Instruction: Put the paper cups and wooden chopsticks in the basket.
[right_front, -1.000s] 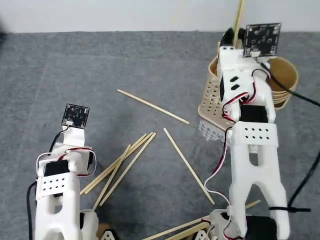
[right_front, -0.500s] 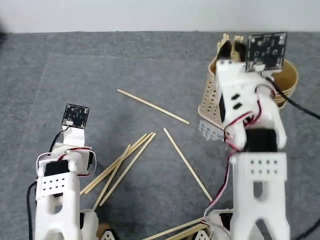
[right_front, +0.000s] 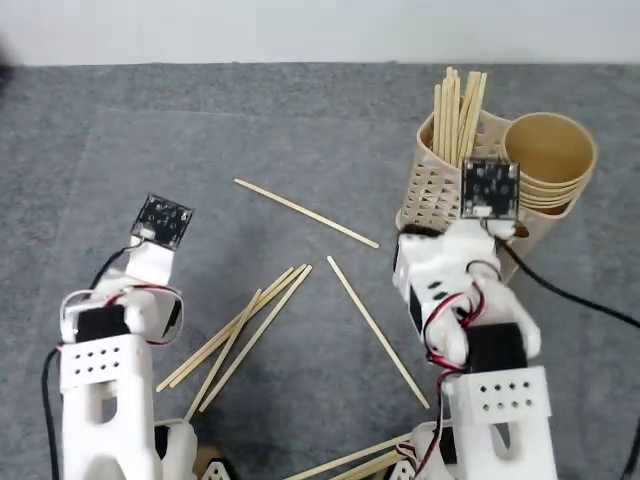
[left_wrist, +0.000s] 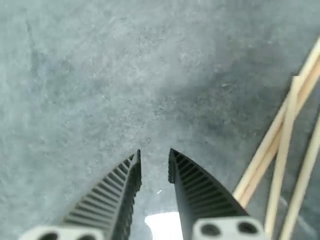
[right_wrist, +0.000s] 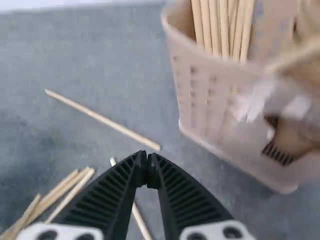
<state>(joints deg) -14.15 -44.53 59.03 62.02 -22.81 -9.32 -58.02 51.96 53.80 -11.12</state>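
Chopsticks (right_front: 458, 115) are standing bundled in the basket (right_front: 425, 200), stacked paper cups (right_front: 548, 160) seemingly sitting in it too; the stick held over it a second ago is now sitting among them, so that drop is looking done. Right tool (right_wrist: 146, 172) is backing off from the basket, jaws together, empty. Loose chopsticks (right_front: 245, 318) are lying on the worktop (right_front: 200, 120), some just beside the left tool (left_wrist: 154, 165), jaws slightly apart, gripping nothing
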